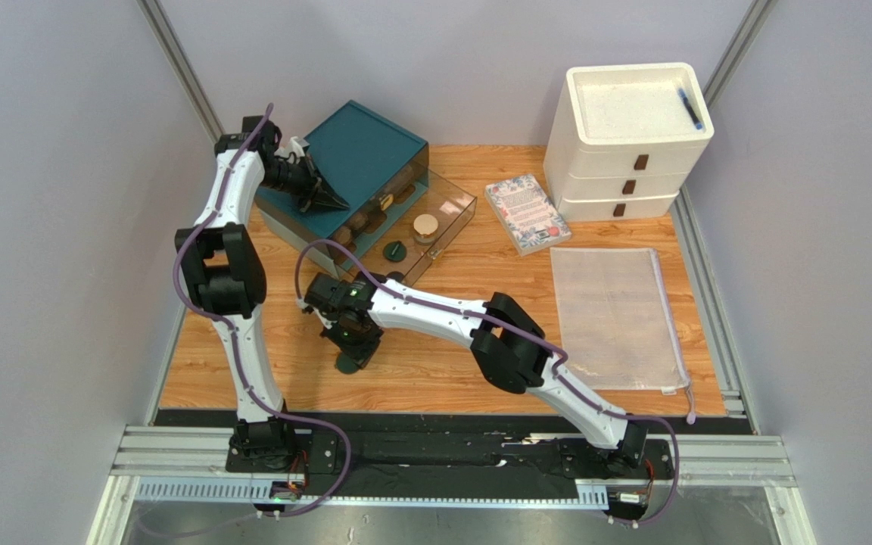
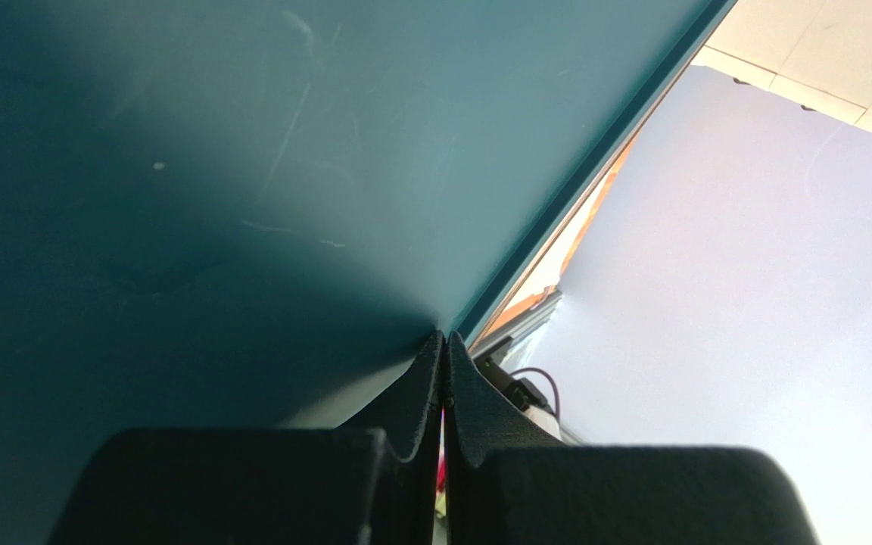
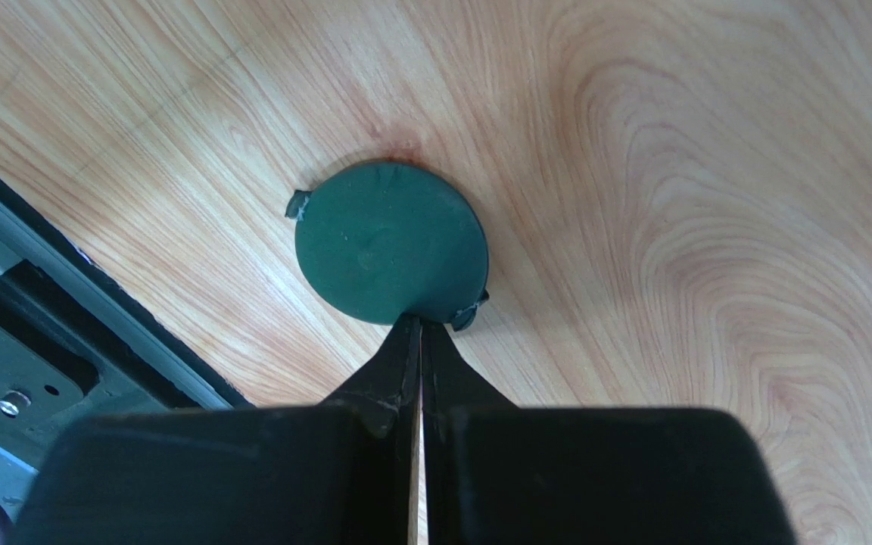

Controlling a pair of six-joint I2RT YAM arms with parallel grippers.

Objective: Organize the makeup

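Note:
A round dark green compact [image 3: 389, 239] lies flat on the wooden table, also in the top view [image 1: 349, 363]. My right gripper [image 3: 420, 324] is shut, its tips touching the compact's near rim; the top view shows it [image 1: 352, 344] right over the compact. My left gripper [image 2: 444, 341] is shut, its tips against the teal lid [image 2: 236, 170] of the organizer box [image 1: 367, 153]. In the top view it [image 1: 333, 202] sits at the lid's front edge. The clear drawer [image 1: 458, 216] below holds another dark compact [image 1: 393, 250], a round tan jar [image 1: 425, 227] and other small pieces.
A white three-drawer unit [image 1: 634, 136] with a dark pen [image 1: 691, 110] on top stands at the back right. A patterned booklet [image 1: 526, 212] and a clear mesh pouch [image 1: 617, 316] lie on the right. A metal rail [image 3: 20, 341] runs along the table's near edge.

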